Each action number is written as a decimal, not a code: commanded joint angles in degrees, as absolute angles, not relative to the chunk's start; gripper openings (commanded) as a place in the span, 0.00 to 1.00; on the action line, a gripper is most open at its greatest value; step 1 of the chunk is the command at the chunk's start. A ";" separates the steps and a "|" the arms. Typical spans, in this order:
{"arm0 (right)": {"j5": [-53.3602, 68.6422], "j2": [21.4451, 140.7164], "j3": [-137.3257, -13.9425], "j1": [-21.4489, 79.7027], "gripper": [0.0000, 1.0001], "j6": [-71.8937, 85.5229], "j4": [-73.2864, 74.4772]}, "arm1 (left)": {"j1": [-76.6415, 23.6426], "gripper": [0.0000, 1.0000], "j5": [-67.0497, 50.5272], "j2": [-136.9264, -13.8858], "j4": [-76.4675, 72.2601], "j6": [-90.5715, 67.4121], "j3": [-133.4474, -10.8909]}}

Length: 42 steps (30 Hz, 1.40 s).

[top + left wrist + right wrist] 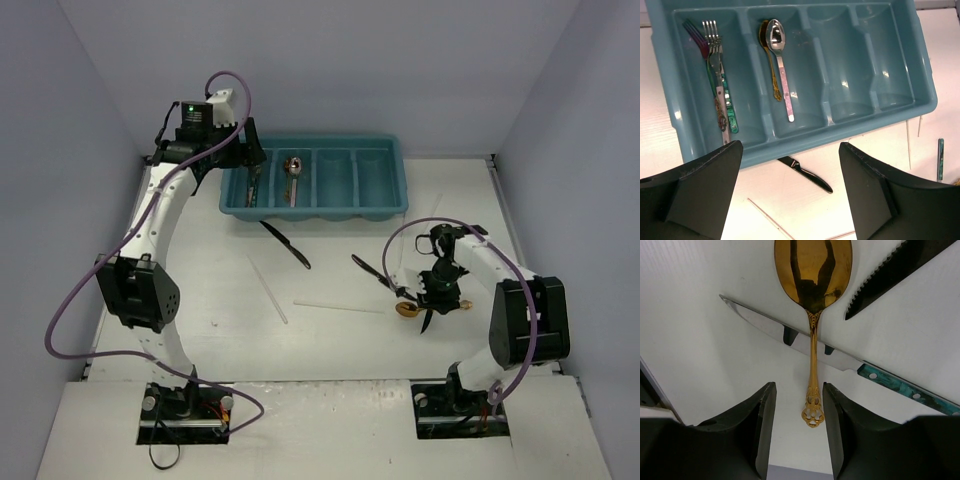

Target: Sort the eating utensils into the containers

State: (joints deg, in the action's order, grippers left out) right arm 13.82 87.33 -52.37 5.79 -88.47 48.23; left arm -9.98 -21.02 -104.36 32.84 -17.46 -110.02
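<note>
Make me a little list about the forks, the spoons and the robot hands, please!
tray: teal, four compartments
leftmost compartment: forks
second compartment: two spoons
other two compartments: empty
left gripper: open, above the tray
right gripper: open, either side of a gold spoon handle
under that spoon: silver knife

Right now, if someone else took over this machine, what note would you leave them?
Left end effector: open, empty, hovering by the tray.
Right end effector: open, straddling the handle of the gold spoon on the table, not gripping.
Done: forks in one end compartment, two spoons in the next.
To do: gold spoon, knives, thin sticks on the table; two compartments empty.
</note>
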 commanded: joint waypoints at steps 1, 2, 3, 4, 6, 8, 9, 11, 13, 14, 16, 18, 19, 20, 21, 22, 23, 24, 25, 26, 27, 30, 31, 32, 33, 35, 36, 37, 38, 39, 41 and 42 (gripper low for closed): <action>14.23 86.74 -49.49 6.29 0.40 -87.37 45.46 | -8.45 0.76 -23.09 -101.35 30.80 -19.68 -111.62; 14.10 86.66 -48.82 6.30 0.40 -87.14 44.58 | -8.19 0.76 -23.28 -101.45 30.76 -19.99 -111.60; 13.99 86.66 -48.33 6.25 0.41 -87.03 44.04 | -8.03 0.76 -23.44 -101.50 30.76 -20.26 -111.54; 13.91 86.59 -47.98 6.17 0.41 -86.88 43.61 | -7.80 0.76 -23.60 -101.51 30.83 -20.64 -111.47; 13.54 86.73 -47.35 6.09 0.40 -86.81 42.83 | -7.49 0.76 -24.04 -101.75 30.83 -21.03 -111.29; 13.36 86.79 -46.46 5.65 0.40 -86.81 41.18 | -7.06 0.76 -24.30 -101.95 31.11 -21.53 -111.25; 13.36 86.89 -45.96 5.50 0.40 -86.76 40.61 | -6.91 0.76 -24.40 -101.95 31.11 -21.73 -111.20; 13.28 87.33 -45.47 5.25 0.39 -86.57 39.25 | -6.49 0.76 -24.62 -102.02 31.21 -22.18 -111.14; 13.39 87.97 -44.92 5.04 0.37 -85.76 37.99 | -6.30 0.76 -24.70 -101.84 31.26 -22.44 -110.78; 13.46 88.35 -44.74 4.91 0.36 -85.49 37.42 | -6.24 0.76 -24.70 -101.77 31.20 -22.50 -110.62; 13.41 88.75 -44.49 4.83 0.34 -85.07 36.87 | -6.12 0.76 -24.58 -101.45 31.20 -22.50 -109.96; 13.07 88.69 -43.90 4.72 0.29 -85.13 36.36 | -5.87 0.76 -24.52 -101.22 31.17 -22.30 -109.60; 12.86 88.53 -43.63 4.66 0.26 -85.24 36.15 | -5.65 0.76 -24.52 -101.17 31.12 -22.24 -109.44; 12.65 88.26 -43.23 4.66 0.24 -85.25 36.06 | -5.50 0.76 -24.58 -101.04 31.17 -22.24 -109.36; 12.57 88.07 -42.98 4.70 0.20 -85.25 35.99 | -5.36 0.76 -24.52 -100.94 31.20 -22.24 -109.29; 12.57 87.88 -42.83 4.72 0.16 -85.23 35.93 | -5.23 0.76 -24.43 -100.90 31.20 -22.24 -109.21; 12.57 87.60 -42.66 4.67 0.14 -85.18 35.87 | -5.12 0.76 -24.43 -100.90 31.20 -22.24 -109.10; 12.57 87.13 -42.56 4.73 0.11 -84.82 35.86 | -5.10 0.76 -24.43 -100.90 31.20 -22.17 -109.00; 12.57 86.67 -42.61 4.75 0.09 -84.46 35.99 | -5.17 0.76 -24.43 -100.90 31.20 -22.15 -108.85; 12.57 85.86 -42.85 4.79 0.05 -83.84 36.17 | -5.14 0.76 -24.39 -100.81 31.25 -22.19 -108.68; 12.65 84.79 -43.18 4.85 0.02 -83.32 36.57 | -5.07 0.76 -24.26 -100.65 31.28 -22.27 -108.51; 13.97 80.75 -46.07 5.17 0.00 -83.02 40.02 | -4.62 0.76 -23.38 -99.47 31.20 -22.98 -107.98; 14.64 79.77 -47.80 5.37 0.00 -82.82 41.50 | -4.20 0.76 -23.29 -98.92 31.11 -23.50 -107.82; 15.53 78.92 -49.49 5.75 0.00 -82.59 43.61 | -3.12 0.76 -23.62 -98.41 30.79 -24.29 -107.72; 16.44 78.34 -51.47 6.11 0.00 -82.21 45.49 | -1.94 0.76 -24.51 -97.84 30.17 -25.33 -107.50; 18.11 78.18 -56.44 6.65 0.00 -80.84 48.30 | 1.24 0.76 -27.89 -96.35 27.85 -28.43 -106.18; 19.34 78.32 -59.10 6.95 0.00 -79.88 49.47 | 3.02 0.76 -29.52 -95.38 26.35 -30.20 -104.98; 21.97 78.66 -61.98 7.64 0.00 -78.51 50.45 | 4.52 0.76 -31.19 -94.12 24.29 -32.10 -103.15; 22.67 79.07 -64.36 7.82 0.00 -77.10 50.97 | 5.69 0.76 -32.61 -92.94 22.51 -33.51 -101.43; 25.34 79.38 -68.12 8.60 0.00 -75.43 51.13 | 6.62 0.76 -33.86 -90.82 20.77 -35.39 -99.69; 31.44 81.55 -74.14 9.96 0.00 -68.78 50.89 | 7.82 0.76 -36.06 -86.98 15.15 -37.16 -93.12; 34.62 82.25 -76.25 10.57 0.00 -67.19 50.72 | 7.80 0.76 -36.53 -85.16 14.14 -37.40 -91.85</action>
